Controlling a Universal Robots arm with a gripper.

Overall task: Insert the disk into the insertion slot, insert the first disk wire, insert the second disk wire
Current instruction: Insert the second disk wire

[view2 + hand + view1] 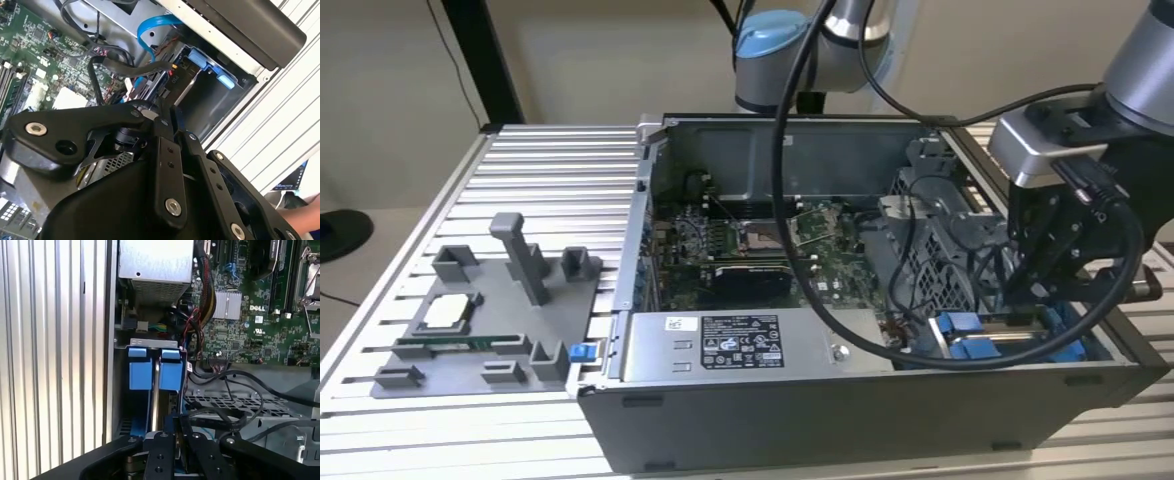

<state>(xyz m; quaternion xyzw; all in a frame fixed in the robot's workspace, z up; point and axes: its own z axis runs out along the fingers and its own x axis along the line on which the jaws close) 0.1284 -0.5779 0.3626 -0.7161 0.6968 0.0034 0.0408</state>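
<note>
The flat silver hard drive in its bright blue plastic frame, the disk (156, 390), stands on edge low in the first wrist view, its blue tabs near centre frame, already part-way into the grey sheet-metal drive bay, the insertion slot (119, 390); the exterior view puts it at lower right, in the corner of the open grey computer case (854, 420). The black tool (167, 437) sits at the disk's near edge, whether clamped on it or apart I cannot tell. Judgement: keep the push square along the bay rails and clear of the loose black cables (225, 412) beside it.
</note>
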